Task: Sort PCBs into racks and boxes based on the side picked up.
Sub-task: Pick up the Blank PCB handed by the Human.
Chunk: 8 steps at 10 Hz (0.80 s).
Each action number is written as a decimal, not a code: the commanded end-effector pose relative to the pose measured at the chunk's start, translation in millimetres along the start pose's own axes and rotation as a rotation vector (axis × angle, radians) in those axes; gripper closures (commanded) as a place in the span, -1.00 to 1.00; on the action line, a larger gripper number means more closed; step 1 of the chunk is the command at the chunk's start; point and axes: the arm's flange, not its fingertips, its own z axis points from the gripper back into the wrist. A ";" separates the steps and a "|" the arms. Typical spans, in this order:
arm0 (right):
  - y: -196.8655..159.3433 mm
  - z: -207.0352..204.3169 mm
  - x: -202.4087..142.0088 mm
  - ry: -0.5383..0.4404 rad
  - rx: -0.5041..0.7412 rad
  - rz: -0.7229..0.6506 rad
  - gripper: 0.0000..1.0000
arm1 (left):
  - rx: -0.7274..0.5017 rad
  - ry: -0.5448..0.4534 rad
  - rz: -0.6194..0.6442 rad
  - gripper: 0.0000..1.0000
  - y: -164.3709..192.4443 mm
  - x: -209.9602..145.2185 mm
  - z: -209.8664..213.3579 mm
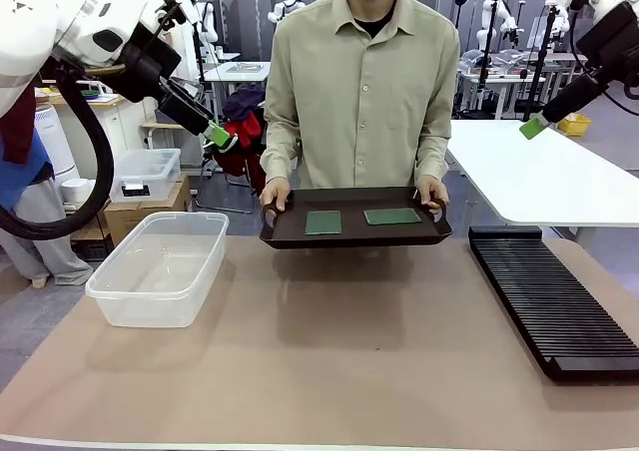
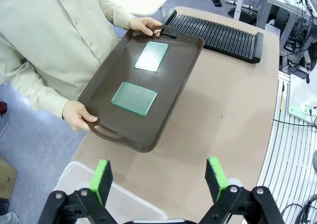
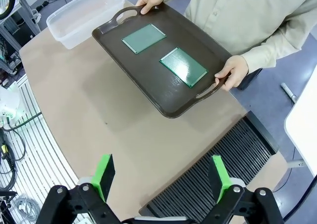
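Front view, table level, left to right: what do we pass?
clear translucent plastic rectangular tub → dark brown handled tray held by the person, carrying first flat green circuit board, then second flat green circuit board → long black slotted rack

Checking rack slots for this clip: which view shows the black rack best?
Front view: the rack lies near, almost whole, slots distinct. The left wrist view shows it small, beyond the tray. The right wrist view shows part, behind the right gripper.
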 end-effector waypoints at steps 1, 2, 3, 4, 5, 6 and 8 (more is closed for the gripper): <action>-3.6 -2.7 -2.3 -0.008 0.015 0.010 -1.00 | -0.016 -0.003 -0.019 -1.00 2.7 -2.1 -3.1; -6.5 -8.4 -4.5 0.002 0.000 0.004 -1.00 | 0.013 0.020 0.009 -1.00 6.8 -4.7 -8.3; -1.1 0.3 -0.7 0.000 -0.001 -0.003 -1.00 | 0.001 0.005 -0.002 -1.00 -0.8 0.6 -1.1; -1.1 0.3 -0.7 0.000 -0.001 -0.003 -1.00 | 0.001 0.005 -0.002 -1.00 -0.8 0.6 -1.1; -1.1 0.3 -0.7 0.000 -0.001 -0.003 -1.00 | 0.001 0.005 -0.002 -1.00 -0.8 0.6 -1.1; -1.1 0.3 -0.7 0.000 -0.001 -0.003 -1.00 | 0.001 0.005 -0.002 -1.00 -0.8 0.6 -1.1; -1.1 0.3 -0.7 0.000 -0.001 -0.003 -1.00 | 0.001 0.005 -0.002 -1.00 -0.8 0.6 -1.1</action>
